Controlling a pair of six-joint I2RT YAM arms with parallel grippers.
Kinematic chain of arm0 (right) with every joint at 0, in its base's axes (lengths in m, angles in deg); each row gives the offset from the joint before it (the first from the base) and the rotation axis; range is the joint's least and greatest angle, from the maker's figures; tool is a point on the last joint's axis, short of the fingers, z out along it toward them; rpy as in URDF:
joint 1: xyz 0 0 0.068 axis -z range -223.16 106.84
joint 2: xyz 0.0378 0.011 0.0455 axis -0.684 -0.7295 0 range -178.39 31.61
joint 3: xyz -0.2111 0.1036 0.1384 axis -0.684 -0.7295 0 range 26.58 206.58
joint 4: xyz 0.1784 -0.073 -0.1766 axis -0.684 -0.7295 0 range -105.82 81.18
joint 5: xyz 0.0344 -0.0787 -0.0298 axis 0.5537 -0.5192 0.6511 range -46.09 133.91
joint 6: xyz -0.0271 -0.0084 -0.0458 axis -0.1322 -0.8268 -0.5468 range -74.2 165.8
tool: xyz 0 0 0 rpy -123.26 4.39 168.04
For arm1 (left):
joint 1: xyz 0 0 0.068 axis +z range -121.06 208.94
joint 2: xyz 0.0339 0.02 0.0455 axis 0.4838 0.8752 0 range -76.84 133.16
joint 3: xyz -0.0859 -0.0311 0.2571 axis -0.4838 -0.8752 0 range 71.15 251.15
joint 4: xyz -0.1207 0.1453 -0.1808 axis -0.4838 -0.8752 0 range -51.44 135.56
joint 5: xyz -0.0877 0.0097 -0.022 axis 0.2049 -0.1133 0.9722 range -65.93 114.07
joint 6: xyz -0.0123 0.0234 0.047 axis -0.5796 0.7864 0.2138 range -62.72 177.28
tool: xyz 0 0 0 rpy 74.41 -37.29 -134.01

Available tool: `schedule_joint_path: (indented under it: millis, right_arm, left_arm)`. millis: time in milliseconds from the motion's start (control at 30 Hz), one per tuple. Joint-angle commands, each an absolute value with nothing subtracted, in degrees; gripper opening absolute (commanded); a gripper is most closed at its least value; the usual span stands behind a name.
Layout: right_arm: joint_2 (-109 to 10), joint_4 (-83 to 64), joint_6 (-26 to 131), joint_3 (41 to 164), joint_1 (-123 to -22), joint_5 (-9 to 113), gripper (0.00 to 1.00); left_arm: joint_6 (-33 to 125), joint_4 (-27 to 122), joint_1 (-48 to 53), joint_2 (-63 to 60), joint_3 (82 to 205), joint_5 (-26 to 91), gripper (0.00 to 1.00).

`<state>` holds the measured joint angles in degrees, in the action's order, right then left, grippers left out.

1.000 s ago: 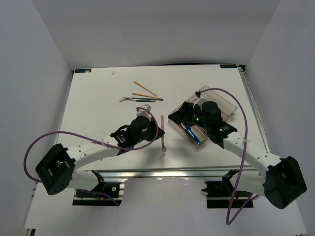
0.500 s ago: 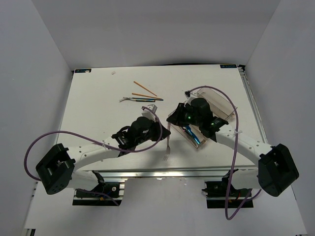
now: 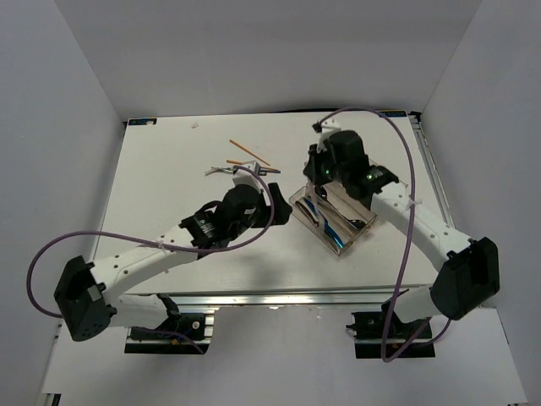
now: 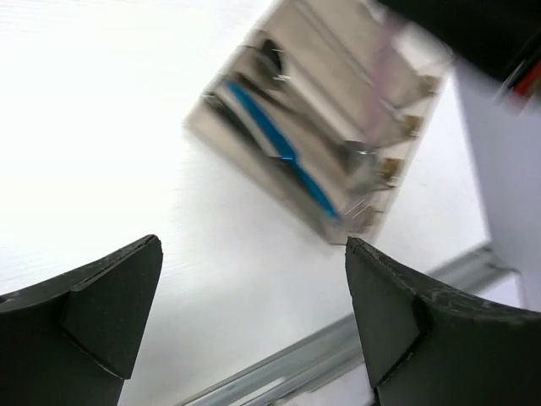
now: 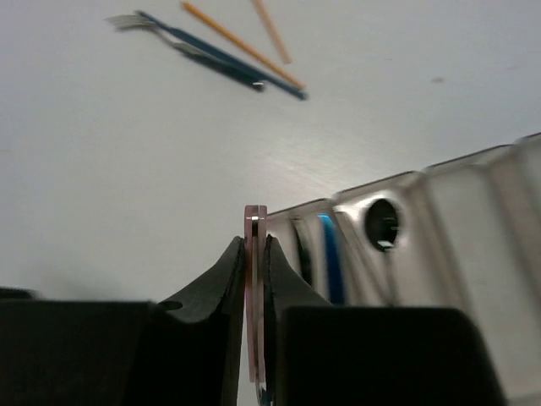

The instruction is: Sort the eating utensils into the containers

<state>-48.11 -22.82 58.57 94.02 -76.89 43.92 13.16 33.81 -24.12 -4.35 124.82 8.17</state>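
My right gripper (image 5: 255, 241) is shut on the edge-on pink handle of a fork (image 5: 255, 222), held above the table beside the clear tray (image 5: 473, 211). The tray (image 3: 365, 228) holds a blue knife (image 5: 330, 262) and a black spoon (image 5: 382, 222) in its narrow compartments. In the top view the right gripper (image 3: 324, 173) hangs over the tray's far-left corner. My left gripper (image 3: 277, 205) stands open just left of the tray, and its wrist view shows the left gripper (image 4: 254, 254) with nothing between the fingers. Two orange chopsticks (image 3: 249, 152) and a blue-handled fork (image 5: 211, 55) lie on the table behind.
Another slim silver piece (image 3: 221, 170) lies with the loose utensils at the back centre. An aluminium rail (image 4: 279, 372) runs along the table's near edge. White walls close in the table on the left, right and back.
The pink-handled fork passed from the left gripper to the right one. The left jaws opened, the right jaws shut on the handle and the right arm swung back over the tray.
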Motion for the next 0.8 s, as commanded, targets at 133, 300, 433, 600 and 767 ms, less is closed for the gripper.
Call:
schedule_joint_path:
  millis: [133,300,433,600,767]
  right_arm:
    - [-61.1,-38.79,28.24,109.19,-69.53,29.5,0.0]
    - [-65.94,-29.94,18.3,107.71,-65.14,29.05,0.0]
    - [-68.66,-29.47,15.48,110.51,-63.81,31.51,0.0]
    - [-71.66,-32.55,13.98,114.38,-63.02,33.71,0.0]
    - [-73.15,-32.2,12.93,114.82,-61.79,34.86,0.0]
  left_arm:
    - [20.27,10.06,-24.15,-20.83,122.4,-3.88,0.98]
    - [20.19,7.14,-24.24,-32.08,116.42,-3.63,0.98]
    - [22.56,11.19,-24.24,-40.08,114.57,2.0,0.98]
    - [22.91,12.42,-24.24,-40.81,113.69,3.15,0.98]
    - [23.17,12.07,-24.24,-38.17,114.04,3.24,0.98]
